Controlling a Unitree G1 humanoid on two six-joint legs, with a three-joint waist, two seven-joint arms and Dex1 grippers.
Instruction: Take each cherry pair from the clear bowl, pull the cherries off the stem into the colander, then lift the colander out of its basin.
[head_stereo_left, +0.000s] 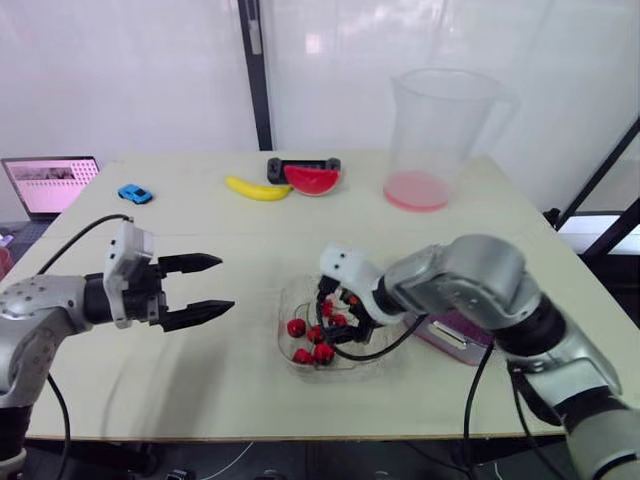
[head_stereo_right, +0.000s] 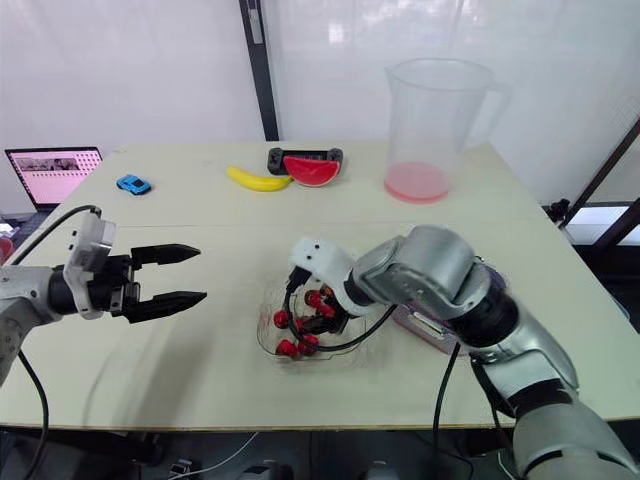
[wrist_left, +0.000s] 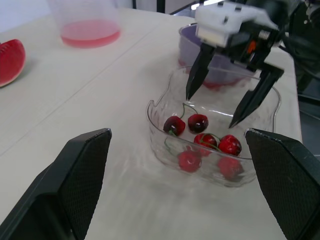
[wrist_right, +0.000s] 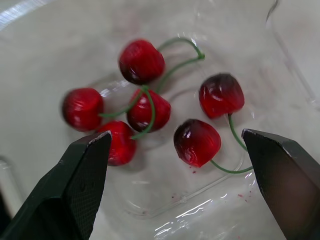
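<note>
1. Hovering inside the rim of the clear plastic bowl (wrist_left: 167, 155), the right gripper (wrist_left: 211, 108) points down with its two black fingers spread wide; nothing sits between them, and the tips hang just above the fruit.
2. The red cherries on thin green stems (wrist_right: 196, 141) lie loose on the bowl floor; six show, clustered toward the left, with bare floor toward the right.
3. The bowl stands near the front edge of the pale wooden table (head_stereo_left: 200, 380); the purple plastic colander (wrist_left: 186, 50) stands just behind it, on the robot's right, largely covered by the right arm.
4. The left gripper (head_stereo_left: 222, 284) hangs over the table to the left of the bowl, fingers parted and empty, tips aimed toward the bowl; bare tabletop lies between them.
5. Well apart, near the far edge: a tall clear pitcher with pink liquid (head_stereo_left: 440, 120), a yellow banana (head_stereo_left: 257, 189), a red watermelon slice (head_stereo_left: 312, 180) and a small blue toy car (head_stereo_left: 135, 194); an open laptop (head_stereo_left: 50, 183) sits at the far left corner.
</note>
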